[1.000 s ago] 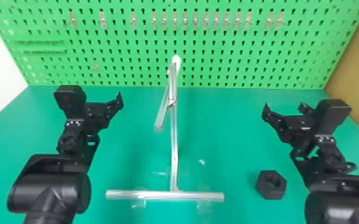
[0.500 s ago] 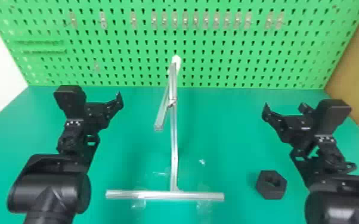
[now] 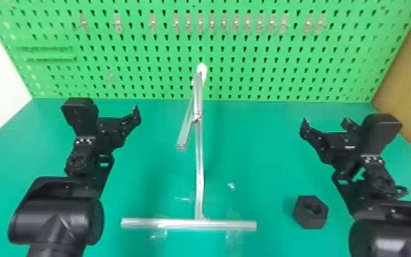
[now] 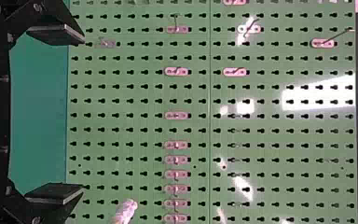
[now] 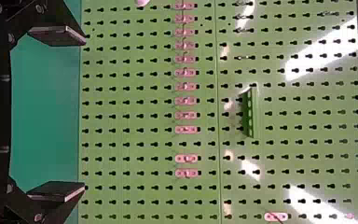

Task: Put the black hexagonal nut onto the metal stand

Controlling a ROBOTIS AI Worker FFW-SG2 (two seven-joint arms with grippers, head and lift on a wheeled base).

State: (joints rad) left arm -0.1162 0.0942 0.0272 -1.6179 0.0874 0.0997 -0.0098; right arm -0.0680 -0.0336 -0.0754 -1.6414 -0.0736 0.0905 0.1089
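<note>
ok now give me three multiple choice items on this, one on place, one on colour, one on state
1. Seen from the robot, where is the nut relative to the stand?
a) hung on it
b) to its left
c) to its right

2. What colour is the table?
a) white
b) green
c) brown

3. How is the right pincer?
a) open
b) shut on the nut
c) shut and empty

Key:
1 c, the nut lies on the table to the right of the stand in the head view.
2 b, the surface around the stand's foot is green.
3 a, its two fingers stand wide apart in the right wrist view.
</note>
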